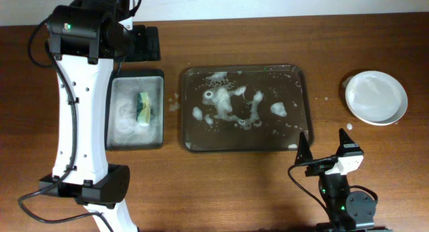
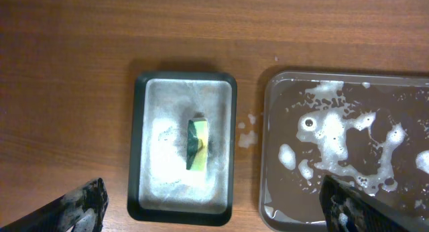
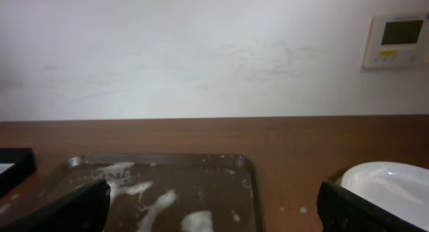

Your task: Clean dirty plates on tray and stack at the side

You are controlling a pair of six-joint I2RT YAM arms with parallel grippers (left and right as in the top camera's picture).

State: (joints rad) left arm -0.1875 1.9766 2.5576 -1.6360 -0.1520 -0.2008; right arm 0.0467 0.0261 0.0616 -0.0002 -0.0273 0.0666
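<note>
Left claw (image 2: 214, 208) and right claw (image 1: 324, 143) both gape wide, holding nothing.

Wooden table (image 1: 241, 188), small dark tray (image 1: 137, 147), large foamy tray (image 1: 281, 137), white plate (image 1: 375, 98) at right

Brown wood-grain table (image 1: 268, 192), slightly glossy, planks running left to right. Behind its far edge a plain off-white wall (image 3: 201, 51), faintly scuffed. White wall control panel (image 3: 400, 39) with small screen, mounted upper right. Even indoor light, soft shadows.
</note>
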